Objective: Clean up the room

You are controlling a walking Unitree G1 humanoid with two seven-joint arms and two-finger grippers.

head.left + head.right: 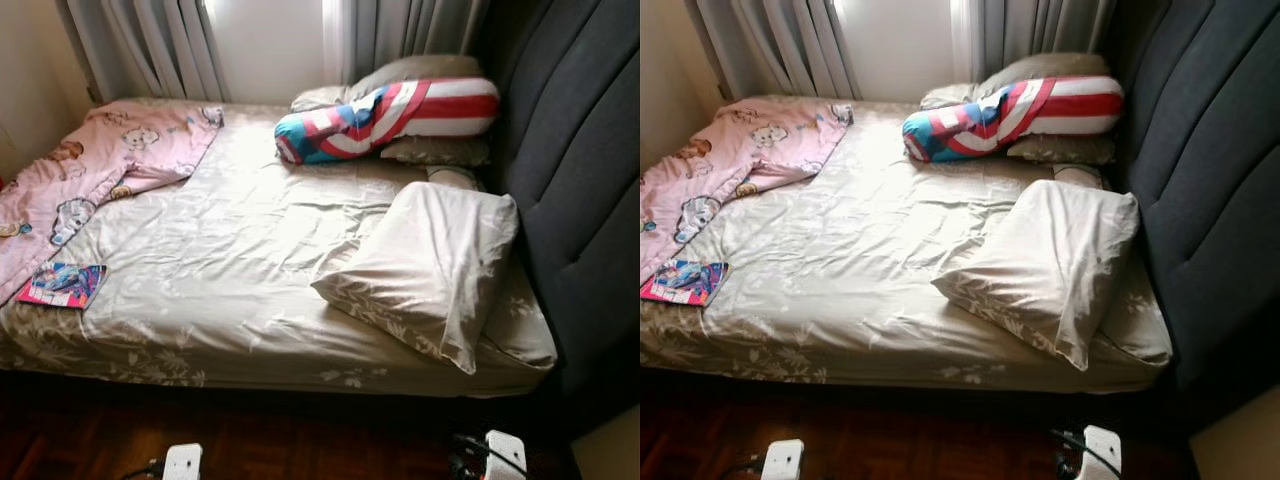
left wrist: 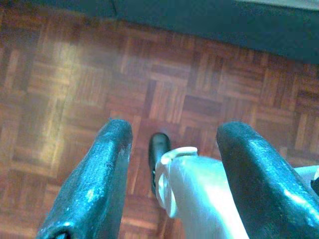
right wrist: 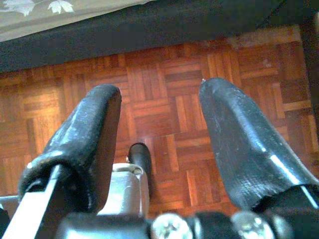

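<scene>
The tidy-up appeared barely begun. On the bed (image 1: 250, 250), a pink blanket (image 1: 90, 170) lay crumpled across the upper left of the frame, a colourful book (image 1: 63, 284) sat at the left edge near the mattress side, a large pillow (image 1: 425, 265) rested askew at centre right, and a striped bolster (image 1: 385, 118) lay over smaller pillows at upper centre. None of these had been straightened or removed.

The left hand (image 2: 172, 164) hung over the parquet floor (image 2: 60, 74), fingers apart and empty. The right hand (image 3: 159, 144) hung likewise, fingers apart, holding nothing.

Open room: bare sheet occupied the frame centre. The headboard (image 1: 580, 180) bounded the right side and curtains (image 1: 150, 45) the top. Floor lay free along the bed's near edge.
</scene>
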